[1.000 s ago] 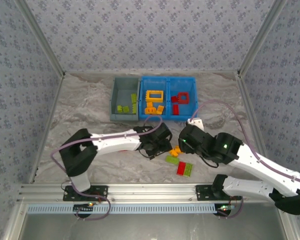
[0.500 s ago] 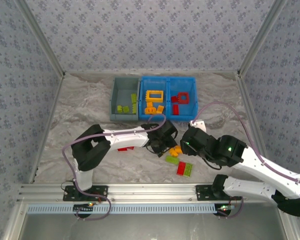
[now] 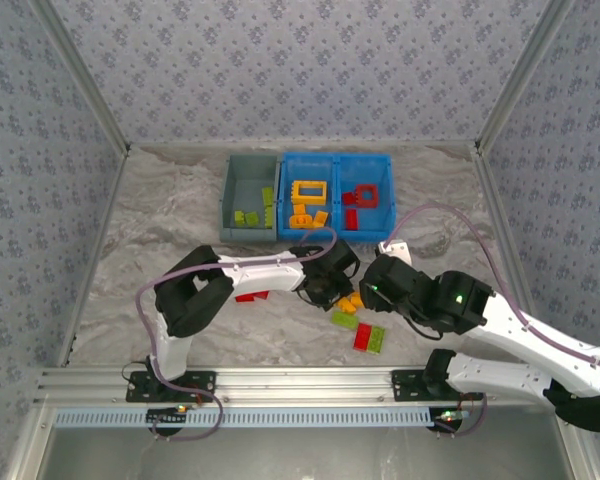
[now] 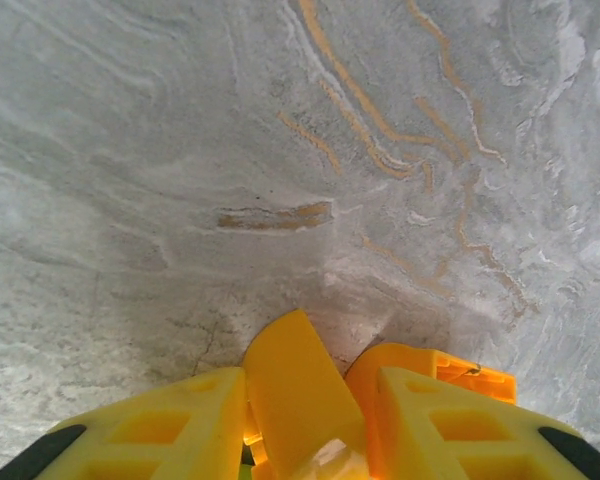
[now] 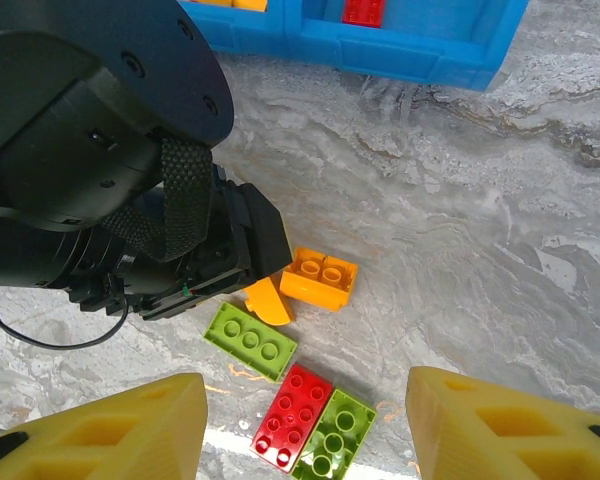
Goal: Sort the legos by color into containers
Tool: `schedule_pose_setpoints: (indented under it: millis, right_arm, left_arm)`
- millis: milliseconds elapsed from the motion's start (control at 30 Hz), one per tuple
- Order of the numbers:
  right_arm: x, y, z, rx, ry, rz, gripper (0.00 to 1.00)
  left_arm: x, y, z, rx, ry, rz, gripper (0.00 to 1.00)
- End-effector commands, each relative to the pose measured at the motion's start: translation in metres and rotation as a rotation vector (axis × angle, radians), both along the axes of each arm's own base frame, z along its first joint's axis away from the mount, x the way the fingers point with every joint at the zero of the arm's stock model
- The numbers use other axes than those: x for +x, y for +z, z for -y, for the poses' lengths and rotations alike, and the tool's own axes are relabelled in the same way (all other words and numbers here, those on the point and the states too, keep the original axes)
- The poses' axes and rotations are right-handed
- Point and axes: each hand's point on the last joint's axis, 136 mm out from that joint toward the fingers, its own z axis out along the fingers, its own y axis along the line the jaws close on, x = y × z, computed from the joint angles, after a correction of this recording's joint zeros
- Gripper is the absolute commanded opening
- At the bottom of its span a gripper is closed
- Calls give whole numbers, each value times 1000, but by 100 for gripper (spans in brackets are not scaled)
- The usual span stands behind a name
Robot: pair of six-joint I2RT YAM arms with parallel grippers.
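Observation:
My left gripper (image 3: 332, 288) is low over the table, its fingers open round a curved orange lego (image 4: 292, 380) that lies on the table (image 5: 270, 302). An orange brick (image 5: 320, 278) sits just beside its right finger. My right gripper (image 5: 305, 440) hangs open above a lime plate (image 5: 250, 340), a red brick (image 5: 292, 416) and a lime brick (image 5: 337, 432). The dark grey bin (image 3: 248, 195) holds lime legos (image 3: 246, 216). The blue tray (image 3: 337, 160) holds orange pieces with a frame (image 3: 309, 190) on the left and red ones with a frame (image 3: 364, 195) on the right.
Another red brick (image 3: 248, 296) lies on the marbled table partly under the left arm. The two grippers are close together at mid table, the left wrist's black body (image 5: 130, 200) right in front of my right gripper. Patterned walls close in the sides and back.
The left gripper has moved right and come down around the curved orange lego. The right gripper has shifted slightly right and stays open.

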Motion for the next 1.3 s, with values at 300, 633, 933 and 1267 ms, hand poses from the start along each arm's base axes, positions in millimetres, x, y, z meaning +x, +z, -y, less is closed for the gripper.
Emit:
schedule_pose_setpoints:
  millis: [300,633,933,1267]
  right_arm:
    - [1,-4,2,-15,-21,6,57]
    - [3,3,3,-16,-6,30,57]
    - [25,33,-21,13,76,132,58]
    - [74,40,-57,-13,37,205,56]
  left_arm:
    - [7,11,2,11,-11,25,23]
    - [25,52,-25,68,-5,159,14]
    - [77,131,-92,186,-26,390,13]
    - [176,159,-99,245,-155,519,13]
